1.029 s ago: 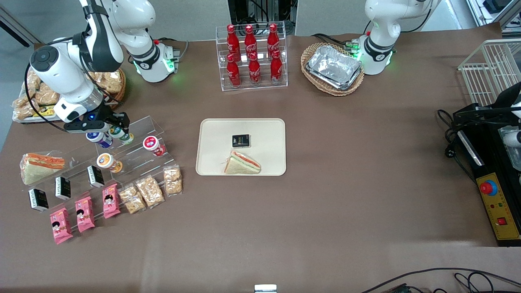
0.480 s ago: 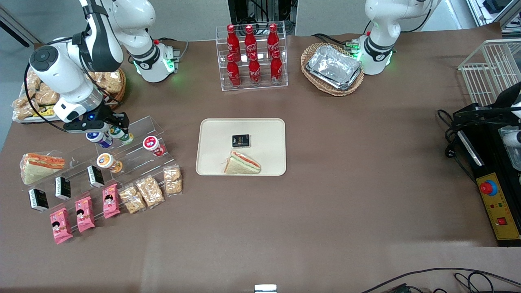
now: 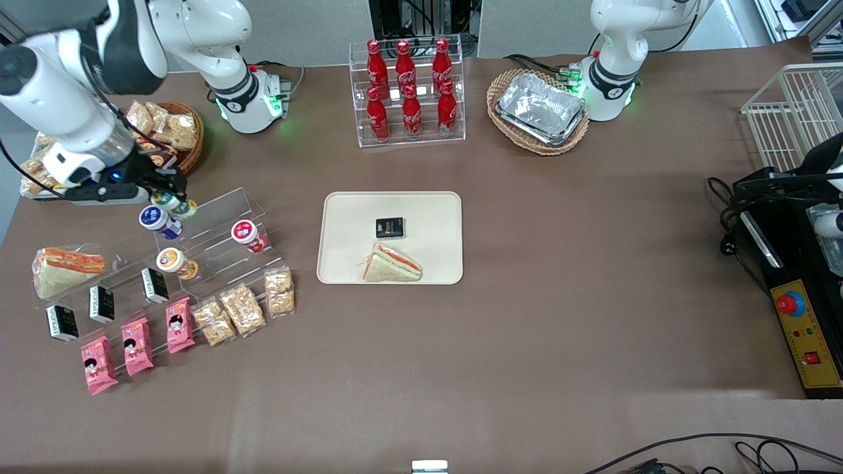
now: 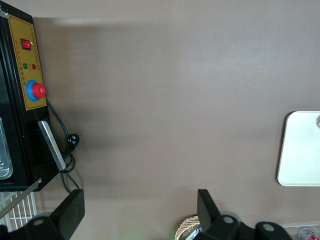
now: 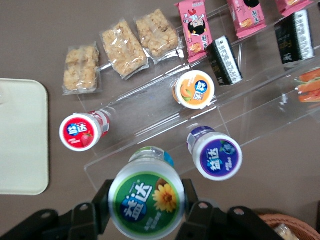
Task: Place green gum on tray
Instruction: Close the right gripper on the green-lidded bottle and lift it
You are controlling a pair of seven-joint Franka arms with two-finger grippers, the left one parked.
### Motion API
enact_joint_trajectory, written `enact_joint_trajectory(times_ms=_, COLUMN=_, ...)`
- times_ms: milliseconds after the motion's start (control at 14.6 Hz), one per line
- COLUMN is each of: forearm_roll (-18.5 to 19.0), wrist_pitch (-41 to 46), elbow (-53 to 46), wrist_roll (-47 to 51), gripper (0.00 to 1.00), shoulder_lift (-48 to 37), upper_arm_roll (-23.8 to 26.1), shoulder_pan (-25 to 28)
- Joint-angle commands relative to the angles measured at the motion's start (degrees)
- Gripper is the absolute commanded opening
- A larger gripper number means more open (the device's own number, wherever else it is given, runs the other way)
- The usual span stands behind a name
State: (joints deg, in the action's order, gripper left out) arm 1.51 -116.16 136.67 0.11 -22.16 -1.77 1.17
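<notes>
My right gripper (image 3: 170, 199) is shut on the green gum (image 3: 172, 203), a small bottle with a green-and-white lid, and holds it lifted above the top step of the clear acrylic stand (image 3: 217, 230). In the right wrist view the green gum (image 5: 146, 201) fills the space between the black fingers (image 5: 102, 200), with the stand (image 5: 150, 130) below it. The beige tray (image 3: 342, 217) lies in the middle of the table, toward the parked arm's end from the stand, and holds a black packet (image 3: 389, 228) and a sandwich (image 3: 392, 263). The tray's edge (image 5: 22, 135) shows in the right wrist view.
On the stand are a blue-lidded bottle (image 3: 157, 220), an orange-lidded bottle (image 3: 172, 261), a red-lidded bottle (image 3: 246, 234), black packets, pink packets and cracker bags (image 3: 242, 308). A snack basket (image 3: 172, 131), a cola bottle rack (image 3: 408, 92) and a foil tray in a wicker basket (image 3: 539, 108) stand farther from the camera.
My gripper has risen with the green gum, lifting it off the stand's top step and away from the blue-lidded bottle; the arm has swung toward the table's edge at its own end.
</notes>
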Motion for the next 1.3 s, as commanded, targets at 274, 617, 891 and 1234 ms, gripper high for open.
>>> enact_joint_trajectory(times_ms=274, forearm_roll=0.34, wrist_pitch=19.99, elbow=-18.54, wrist_roll=2.08, gripper=0.51, shoulder_lift=1.86, upper_arm_roll=0.45, shoulder_pan=0.5)
enact_joint_trajectory(times_ms=617, forearm_roll=-0.71, wrist_pitch=23.52, elbow=-20.92, wrist_roll=14.97, gripper=0.51, shoulder_lift=1.86, upper_arm_roll=2.02, shoulder_pan=4.71)
enact_joint_trajectory(times_ms=891, forearm_roll=-7.9, wrist_pitch=22.47, elbow=-20.92, wrist_roll=26.84, gripper=0.51, shoulder_lift=3.35, upper_arm_roll=6.42, shoulder_pan=4.99)
enact_joint_trajectory(times_ms=1234, forearm_roll=-10.64, wrist_pitch=13.0, elbow=-17.95, wrist_roll=40.65, gripper=0.51, shoulder_lift=5.9, upper_arm_roll=14.5, shoulder_pan=5.07)
